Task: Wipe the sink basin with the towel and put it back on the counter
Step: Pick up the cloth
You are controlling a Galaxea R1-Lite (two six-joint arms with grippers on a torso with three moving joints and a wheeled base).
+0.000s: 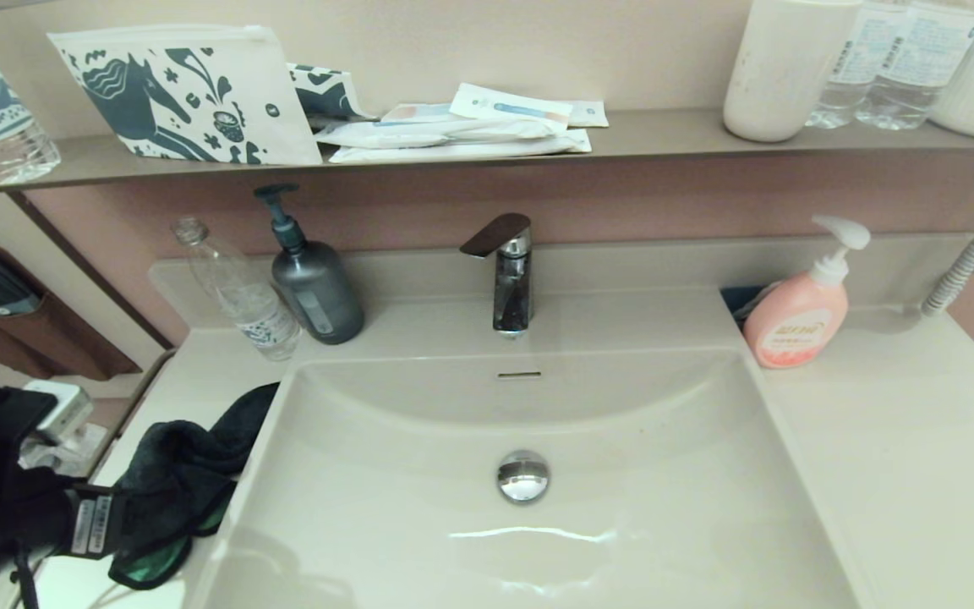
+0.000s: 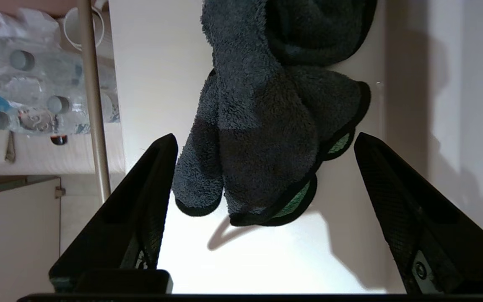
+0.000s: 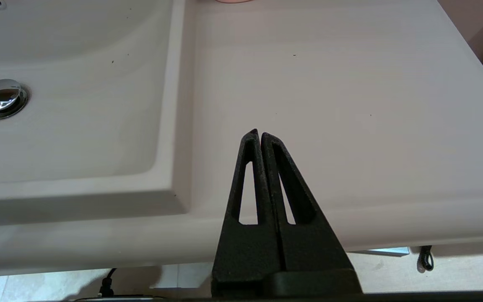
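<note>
- The left end effector (image 1: 128, 529) is black against the dark towel (image 1: 187, 474) in the head view, so its fingers can't be made out there.
- The towel's far end runs off the frame edge in the left wrist view, and its green side only peeks out at the hem.
- The right end effector (image 3: 260, 135) doesn't show up in the head view at all.
- The sink basin (image 1: 639, 524) gets chopped off by the bottom edge.
- The bottles on the shelf (image 1: 664, 135) are cut at the top, labels too tiny to read.
</note>
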